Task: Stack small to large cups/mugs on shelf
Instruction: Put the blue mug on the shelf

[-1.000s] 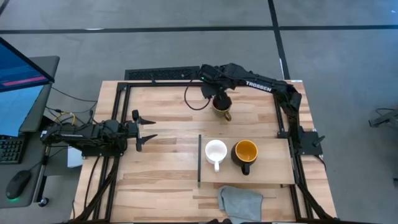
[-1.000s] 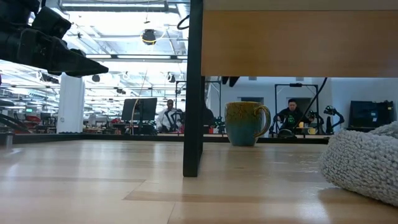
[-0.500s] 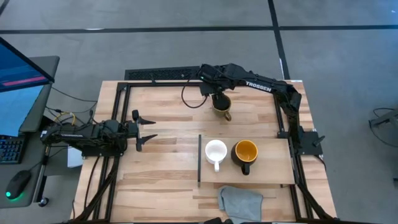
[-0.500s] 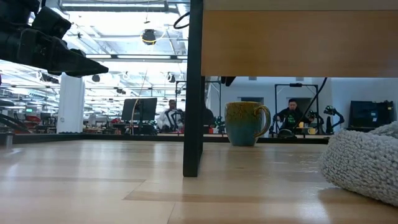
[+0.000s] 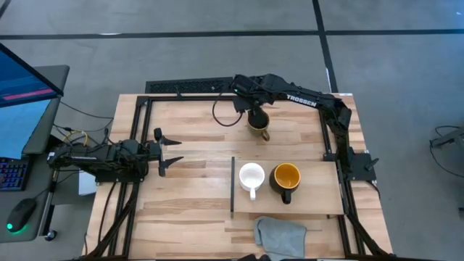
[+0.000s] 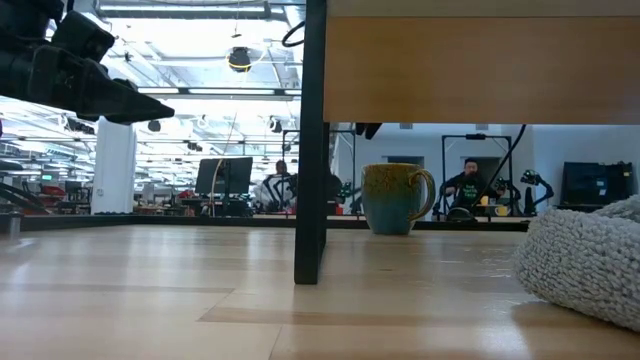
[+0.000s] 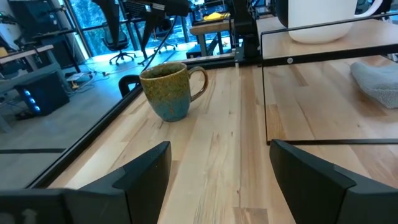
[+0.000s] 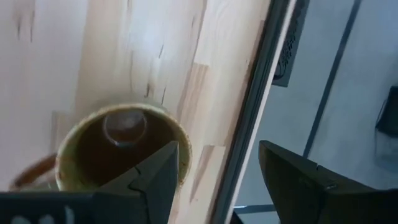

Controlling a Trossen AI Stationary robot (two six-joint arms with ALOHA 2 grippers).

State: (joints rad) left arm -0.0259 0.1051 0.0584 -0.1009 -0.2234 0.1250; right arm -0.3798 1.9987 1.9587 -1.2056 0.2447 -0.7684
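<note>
Right wrist view: right gripper (image 8: pixel 214 171) hovers over the olive-brown mug (image 8: pixel 118 149), fingers spread wide, one above its rim, holding nothing.

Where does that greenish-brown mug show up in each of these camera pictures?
High view: olive-brown mug on the table's far side, under the right gripper.
Low view: centre, upright, handle right.
Left wrist view: upper left.
Right wrist view: seen from above, lower left.
Shared landmark: the black rail along the table's far edge.

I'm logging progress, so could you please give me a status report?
Right pincer open above olive-brown mug. Left pincer open, idle at table's left. White mug, black mug on shelf. Nothing blocking.
</note>
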